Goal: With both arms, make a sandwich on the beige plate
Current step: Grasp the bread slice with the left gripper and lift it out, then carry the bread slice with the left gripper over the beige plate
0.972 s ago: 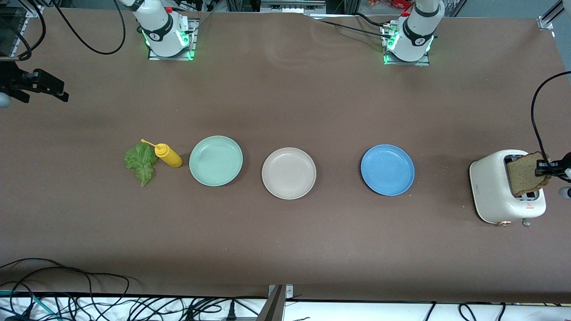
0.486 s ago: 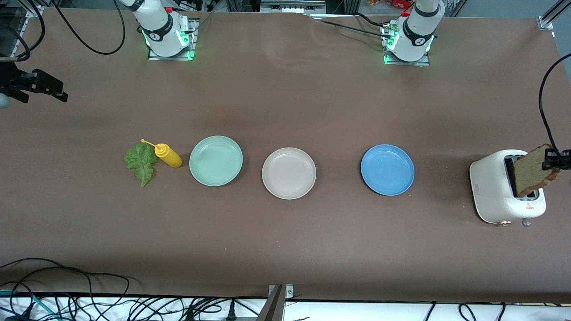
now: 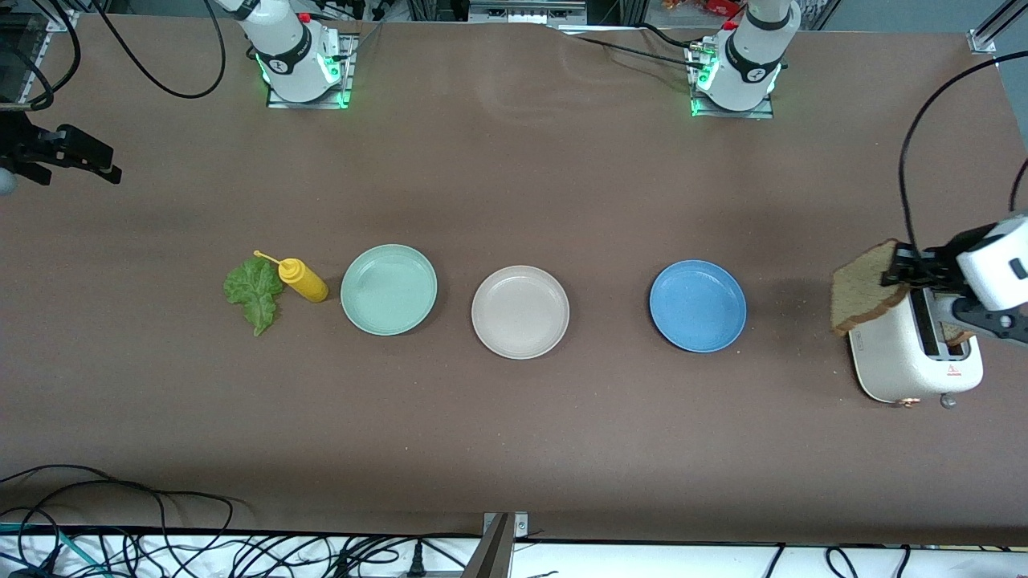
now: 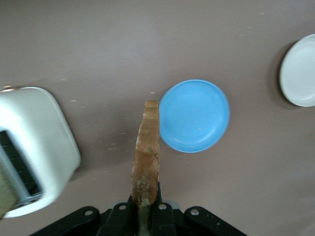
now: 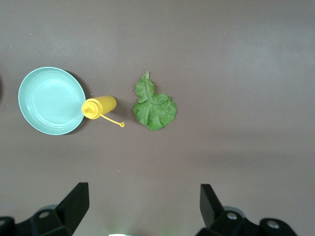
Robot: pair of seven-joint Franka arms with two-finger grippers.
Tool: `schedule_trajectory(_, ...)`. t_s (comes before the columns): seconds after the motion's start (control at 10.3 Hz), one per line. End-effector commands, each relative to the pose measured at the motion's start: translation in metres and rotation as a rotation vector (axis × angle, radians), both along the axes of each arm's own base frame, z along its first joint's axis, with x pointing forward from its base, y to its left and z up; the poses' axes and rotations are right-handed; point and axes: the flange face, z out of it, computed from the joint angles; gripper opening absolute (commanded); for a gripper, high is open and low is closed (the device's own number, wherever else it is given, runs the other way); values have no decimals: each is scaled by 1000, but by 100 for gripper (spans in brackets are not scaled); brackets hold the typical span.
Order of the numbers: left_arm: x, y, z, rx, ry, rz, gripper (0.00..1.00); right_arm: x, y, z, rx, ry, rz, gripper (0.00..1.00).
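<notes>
Left pincer (image 3: 898, 269) is clamped on one bread slice (image 3: 863, 286), holding it in the air over the white toaster (image 3: 899, 353) at the left arm's end of the worktop (image 3: 514, 441). Right pincer (image 5: 142, 209) hangs fully open and empty above the lettuce leaf (image 3: 255, 291). The beige plate (image 3: 520, 311) lies bare between the mint-green plate (image 3: 389, 289) and the blue plate (image 3: 697, 306).

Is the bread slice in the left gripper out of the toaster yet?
Out. The left gripper, shut on the bread slice, holds it over the toaster's edge, clear of the slots.
</notes>
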Motion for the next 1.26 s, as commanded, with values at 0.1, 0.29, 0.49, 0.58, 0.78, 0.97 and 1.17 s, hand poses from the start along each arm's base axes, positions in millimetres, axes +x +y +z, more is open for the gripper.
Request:
schedule_trajectory(0.1,4,-89,-44,-149,108,-55,0,-2,-8,3,3,5,-9,100)
schedule_trajectory(0.29,2,-146,-81,-187,201,-37,0,-3,-9,2,4,8,-12,100)
schedule_trajectory(0.49,-4,-202,-120,-165,300,38,0,-4,-9,2,4,17,-13,100)
schedule_trajectory(0.58,-5,-220,-130,-172,324,77,0,-4,-9,2,4,16,-13,100)
schedule_trajectory(0.78,-6,-264,-149,-203,355,198,0,-4,-9,2,4,15,-13,100)
schedule_trajectory(0.97,-15,-312,-162,-183,349,259,0,-3,-10,1,4,17,-10,100)
schedule_trajectory(1.17,-28,-365,-178,-172,315,321,0,-3,-8,1,4,17,-9,100)
